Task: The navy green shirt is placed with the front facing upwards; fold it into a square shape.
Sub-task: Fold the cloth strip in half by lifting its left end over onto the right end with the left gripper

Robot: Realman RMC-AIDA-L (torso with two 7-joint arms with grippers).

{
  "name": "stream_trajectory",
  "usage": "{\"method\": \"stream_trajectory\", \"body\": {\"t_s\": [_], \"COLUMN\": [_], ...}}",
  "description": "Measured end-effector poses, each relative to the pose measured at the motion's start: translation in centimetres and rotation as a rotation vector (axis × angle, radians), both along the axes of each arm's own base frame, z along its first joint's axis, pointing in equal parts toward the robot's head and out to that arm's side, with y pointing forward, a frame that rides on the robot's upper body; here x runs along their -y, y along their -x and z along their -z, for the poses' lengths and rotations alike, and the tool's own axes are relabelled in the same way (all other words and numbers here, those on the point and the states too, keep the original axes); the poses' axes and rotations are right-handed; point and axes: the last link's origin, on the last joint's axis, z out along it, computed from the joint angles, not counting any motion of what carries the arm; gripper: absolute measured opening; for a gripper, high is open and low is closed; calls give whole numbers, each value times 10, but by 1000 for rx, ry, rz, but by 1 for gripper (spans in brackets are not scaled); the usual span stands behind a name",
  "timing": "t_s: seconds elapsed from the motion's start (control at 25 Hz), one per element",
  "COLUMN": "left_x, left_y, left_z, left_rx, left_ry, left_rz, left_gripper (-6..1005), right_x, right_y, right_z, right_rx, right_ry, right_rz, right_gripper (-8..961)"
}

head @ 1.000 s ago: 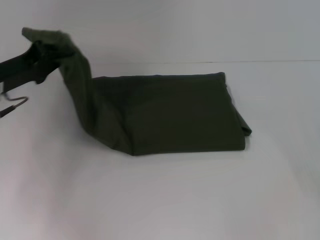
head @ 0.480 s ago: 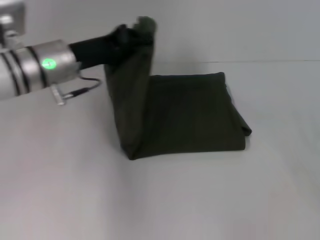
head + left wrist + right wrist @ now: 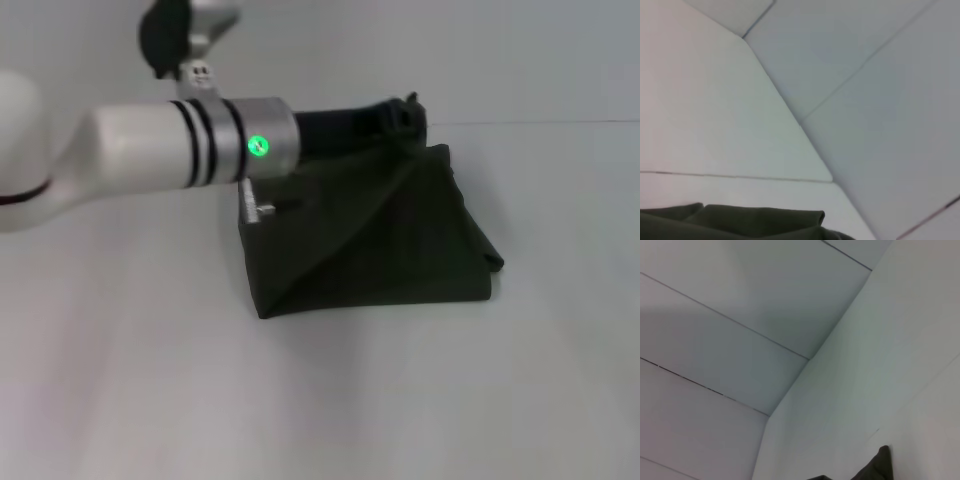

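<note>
The navy green shirt (image 3: 400, 250) lies folded into a dark block on the white table (image 3: 300, 400), a little right of centre in the head view. My left arm reaches across from the left. Its black gripper (image 3: 408, 112) is over the shirt's far right corner, shut on a cloth edge. From that edge a flap slopes down to the shirt's near left corner. The left wrist view catches only a strip of the green cloth (image 3: 740, 222). No lettering or label shows. The right gripper is out of view.
White table surface lies in front of the shirt and on both sides of it, with a pale wall (image 3: 500, 60) behind. The right wrist view shows wall panels and a small dark tip (image 3: 877, 465) that I cannot identify.
My left gripper has carried the held cloth edge from the far left, up and over, to the shirt's far right corner. The arm now spans the shirt and the flap covers it.
</note>
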Motion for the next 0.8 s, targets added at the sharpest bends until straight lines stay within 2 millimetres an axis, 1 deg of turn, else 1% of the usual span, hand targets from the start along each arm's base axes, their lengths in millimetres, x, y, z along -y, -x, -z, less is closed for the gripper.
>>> {"method": "stream_trajectory", "body": {"t_s": [0.08, 0.24, 0.32, 0.44, 0.48, 0.64, 0.72, 0.8], "left_x": [3, 10, 15, 20, 23, 30, 35, 38], "left_y": [-7, -18, -26, -32, -34, -40, -43, -43], "left_z": [11, 23, 31, 40, 46, 52, 48, 36], "left_rx": [-39, -75, -89, -126, -158, -186, -173, -131], "left_ry": [-1, 25, 55, 73, 76, 98, 109, 102], "left_rz": [49, 109, 147, 188, 211, 265, 304, 323], "left_gripper": [10, 11, 59, 131, 169, 320, 407, 506], "right_x": [0, 0, 0, 0, 0, 0, 0, 0], "right_y": [0, 1, 1, 1, 1, 1, 0, 0], "right_z": [0, 1, 2, 2, 2, 3, 3, 2], "right_rx": [0, 0, 0, 1, 1, 0, 1, 3], "right_ry": [2, 4, 5, 7, 8, 9, 8, 10], "right_rz": [-1, -2, -3, -3, -4, -2, 0, 0], "right_gripper": [886, 886, 885, 885, 884, 884, 883, 883]}}
